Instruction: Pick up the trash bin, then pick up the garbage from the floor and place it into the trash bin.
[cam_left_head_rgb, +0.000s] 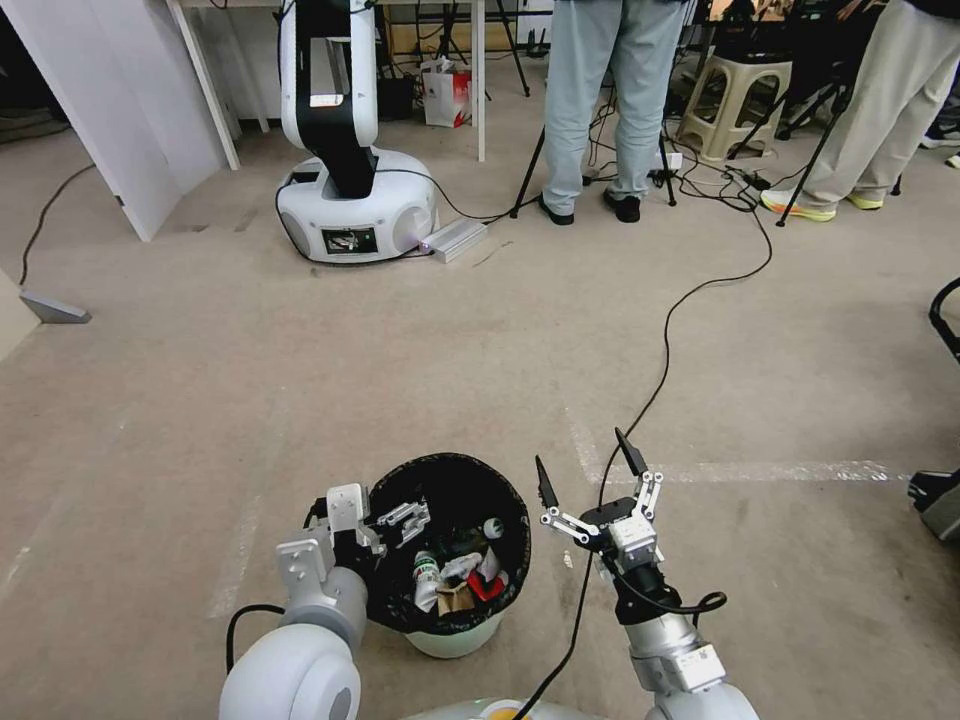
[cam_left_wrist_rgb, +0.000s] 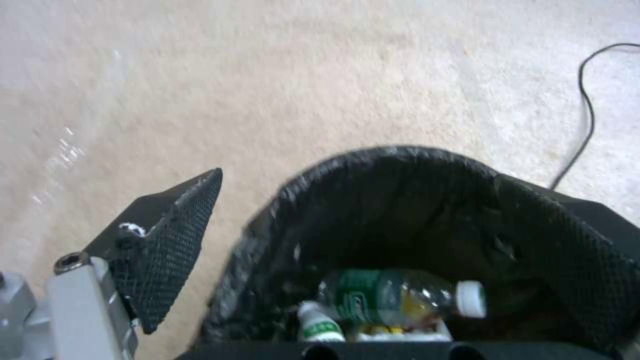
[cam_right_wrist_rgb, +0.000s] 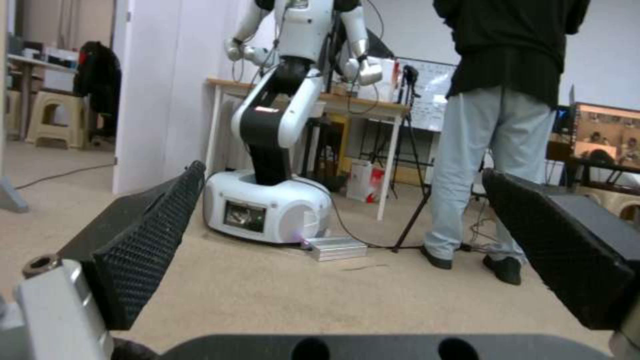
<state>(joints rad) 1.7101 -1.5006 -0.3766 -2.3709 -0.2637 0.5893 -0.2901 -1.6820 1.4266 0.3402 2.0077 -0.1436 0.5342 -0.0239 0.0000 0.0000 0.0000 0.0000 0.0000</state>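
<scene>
Head view: the small round white plastic trash bin (cam_left_head_rgb: 452, 640), lined with a black bag folded over its rim, sits near the robot, left of centre above the beige short-pile carpet floor (cam_left_head_rgb: 300, 380). The left gripper (cam_left_head_rgb: 385, 525) hovers above the bin's near-left rim, wide open and holding nothing. Inside lies the garbage (cam_left_head_rgb: 455, 580): small clear plastic bottles, a crumpled brown paper piece, a red wrapper. The right gripper (cam_left_head_rgb: 590, 470) hovers just right of the bin, jaws spread wide and holding nothing.
</scene>
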